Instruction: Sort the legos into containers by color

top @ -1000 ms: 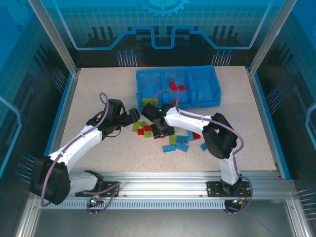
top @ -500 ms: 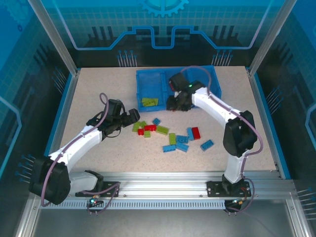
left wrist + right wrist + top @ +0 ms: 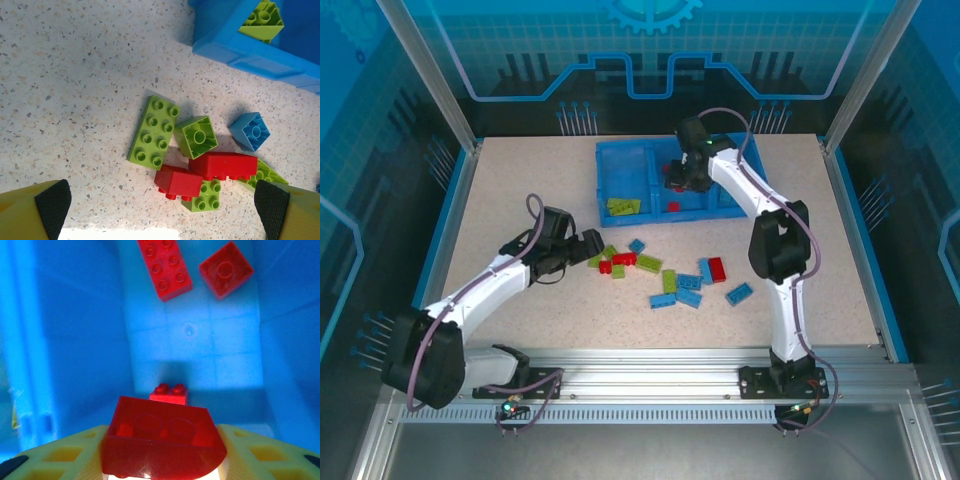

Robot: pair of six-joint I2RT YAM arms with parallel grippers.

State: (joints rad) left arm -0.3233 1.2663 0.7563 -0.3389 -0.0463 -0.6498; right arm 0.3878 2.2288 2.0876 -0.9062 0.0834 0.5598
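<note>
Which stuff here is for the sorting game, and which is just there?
For the job: red bricks, green bricks, light blue bricks, blue tray, left gripper, right gripper with its held red brick.
Just there: speckled table, metal rail.

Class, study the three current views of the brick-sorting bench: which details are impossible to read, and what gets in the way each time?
- Right wrist view: whether the right pincer grips the red brick; blurred near the lens, contact below the bottom edge.
- Top view: middle compartment of the tray, partly covered by the right arm.
- Left wrist view: lime brick in the tray, cut by the top edge.
</note>
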